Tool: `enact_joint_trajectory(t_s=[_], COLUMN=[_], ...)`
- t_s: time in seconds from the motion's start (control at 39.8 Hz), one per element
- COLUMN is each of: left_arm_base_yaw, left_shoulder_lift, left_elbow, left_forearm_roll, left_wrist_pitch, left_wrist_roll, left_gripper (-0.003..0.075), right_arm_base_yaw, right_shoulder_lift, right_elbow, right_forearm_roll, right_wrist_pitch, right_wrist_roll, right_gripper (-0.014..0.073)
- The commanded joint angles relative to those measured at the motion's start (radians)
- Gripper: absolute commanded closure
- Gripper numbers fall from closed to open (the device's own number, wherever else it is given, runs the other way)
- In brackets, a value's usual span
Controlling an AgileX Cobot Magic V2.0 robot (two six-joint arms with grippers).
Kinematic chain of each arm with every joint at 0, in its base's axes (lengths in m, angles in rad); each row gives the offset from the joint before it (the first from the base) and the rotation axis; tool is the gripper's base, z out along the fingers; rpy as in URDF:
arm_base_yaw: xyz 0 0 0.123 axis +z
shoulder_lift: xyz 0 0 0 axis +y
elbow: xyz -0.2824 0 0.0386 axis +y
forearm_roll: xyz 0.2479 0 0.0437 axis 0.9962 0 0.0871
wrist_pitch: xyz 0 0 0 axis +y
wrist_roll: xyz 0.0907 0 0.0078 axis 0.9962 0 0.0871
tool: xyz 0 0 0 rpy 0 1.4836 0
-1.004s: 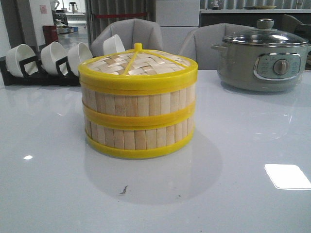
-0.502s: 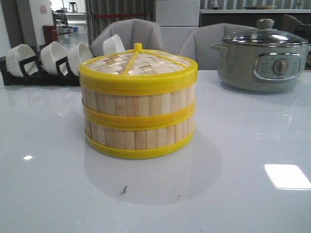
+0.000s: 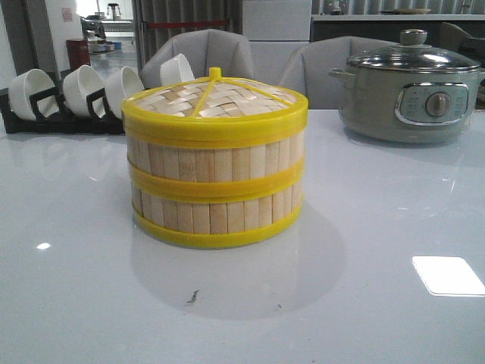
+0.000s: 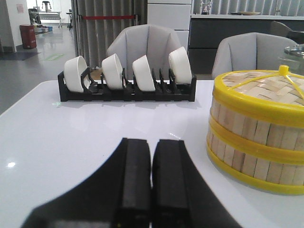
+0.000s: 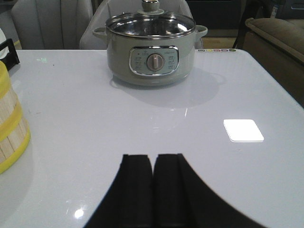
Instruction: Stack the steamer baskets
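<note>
Steamer baskets (image 3: 214, 182) stacked two high under a woven lid at centre frame, rims seemingly flush; left gripper (image 4: 151, 183) and right gripper (image 5: 152, 187) low in their wrist frames, jaws pressed together, holding nothing; best kept clear of the finished stack, judging by alignment.

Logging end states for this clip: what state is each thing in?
Slatted wood steamer baskets with yellow rims: stacked two high, woven lid on.
Grey-green electric pot: glass lid on.
White bowls: standing on edge in the black rack.
Left gripper: shut, empty.
Right gripper: shut, empty.
</note>
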Motion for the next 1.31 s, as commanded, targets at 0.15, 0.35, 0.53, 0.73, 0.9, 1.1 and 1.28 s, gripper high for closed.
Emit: enact_joint_trajectory(t_s=[0.15,0.35,0.53,0.73,0.9,1.1,1.28], left_arm_base_yaw=[0.003,0.026,0.042,0.042,0.042,0.042,0.042], left_shoulder_lift=[-0.015,-0.015,-0.015,-0.015,-0.015,-0.015,-0.015], left_elbow=[0.001,0.001,0.001,0.001,0.001,0.001,0.001], left_forearm_roll=[-0.022,-0.146,-0.120,-0.113,-0.113,-0.113,-0.113], left_wrist_pitch=[-0.100,-0.100,-0.128,-0.119,-0.119,-0.119,-0.119], left_wrist_roll=[0.041,0.242,0.244,0.244,0.244,0.244,0.244], left_gripper=[0.0636,0.0636,0.0636,0.0636,0.0636,0.0636,0.0636], right_arm_base_yaw=[-0.006,-0.006,-0.006,-0.006,-0.006,-0.006,-0.006], right_shoulder_lift=[0.009,0.009,0.009,0.009,0.009,0.009,0.009], right_elbow=[-0.031,-0.031,-0.031,-0.031,-0.031,-0.031,-0.031], right_forearm_roll=[-0.008,-0.008,-0.008,-0.008,-0.008,-0.008,-0.008], right_wrist_pitch=[-0.085,-0.085,-0.085,-0.085,-0.085,-0.085,-0.085], right_wrist_roll=[-0.008,-0.008,-0.008,-0.008,-0.008,-0.008,-0.008], right_gripper=[0.0531,0.0531,0.0531,0.0531,0.0531,0.0531,0.0531])
